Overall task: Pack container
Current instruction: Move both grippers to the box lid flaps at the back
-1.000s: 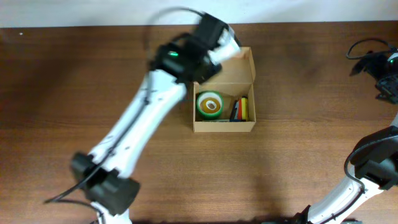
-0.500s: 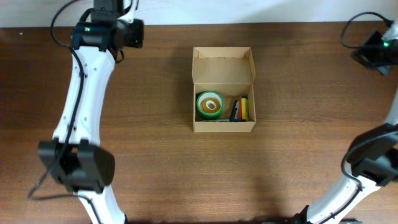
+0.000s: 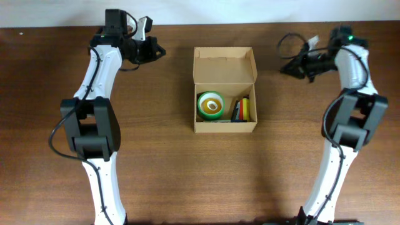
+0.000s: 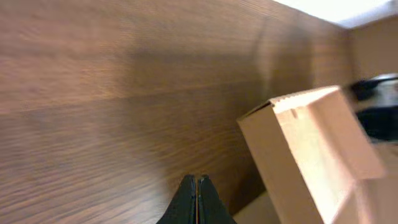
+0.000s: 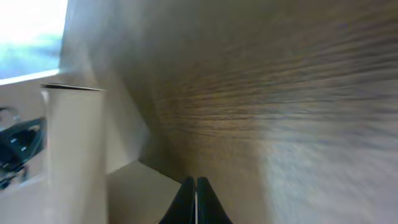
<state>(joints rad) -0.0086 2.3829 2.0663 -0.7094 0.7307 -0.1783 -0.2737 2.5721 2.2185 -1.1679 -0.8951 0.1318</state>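
The left gripper (image 3: 157,52) is hovering over the bare table (image 3: 62,125) just left of the box, jaws pressed fully together and gripping nothing; the left wrist view is showing its fingertips (image 4: 196,198) meeting in a single point above the wood, aimed toward the box (image 3: 225,128). The box is sitting in the middle of the table, between the two arms and apart from both, with its flap (image 3: 225,65) standing open at the far side. A green and yellow tape roll (image 3: 210,105) is lying flat in the left part of the box, and a few pens (image 3: 242,110) are lying against its right wall. The right gripper (image 3: 286,67) is hanging just beyond the right side of the flap, its jaws likewise closed tight and empty. Contents appear to be in place, so closing the flap is probably the remaining step. Risks as judged: a shut gripper pushing the flap from one side only could be sliding the light box across the wood rather than folding the hinge; both grippers advancing together could be pinching or buckling the cardboard walls; a pen riding high could be stopping the flap from seating.
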